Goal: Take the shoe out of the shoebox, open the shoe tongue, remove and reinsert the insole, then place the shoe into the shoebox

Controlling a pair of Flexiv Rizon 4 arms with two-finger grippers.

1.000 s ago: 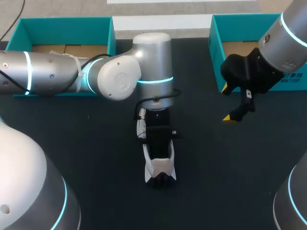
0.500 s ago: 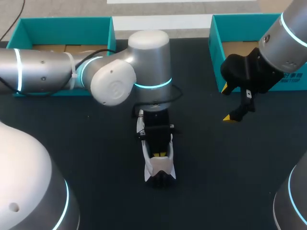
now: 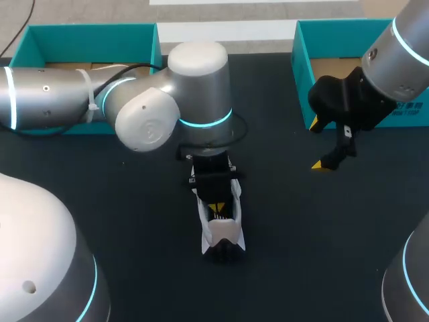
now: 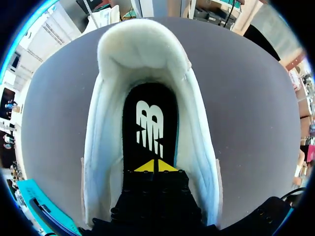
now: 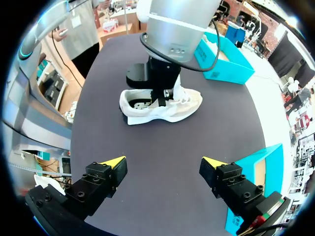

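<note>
A white shoe (image 3: 222, 229) stands upright on the dark table (image 3: 134, 201), mid-table. My left arm comes in from the left and hangs over it. The left gripper (image 3: 216, 209) is shut, its yellow tips together inside the shoe's opening. In the left wrist view the left gripper (image 4: 154, 166) rests at the black insole (image 4: 150, 123), which lies flat between the shoe's white padded walls (image 4: 98, 147). Whether it pinches the insole I cannot tell. My right gripper (image 3: 320, 146) hangs open and empty off to the right, in front of the right shoebox (image 3: 301, 64). From the right gripper (image 5: 164, 164), the shoe (image 5: 184, 105) lies well ahead.
A second teal shoebox (image 3: 87, 30) sits at the back left, behind my left arm. The two boxes stand at the table's far corners. Dark tabletop (image 5: 162, 142) lies between the shoe and my right gripper.
My left arm has drawn back toward the far side, uncovering the shoe's opening and the yellow tips. The shoe and my right arm have stayed put.
</note>
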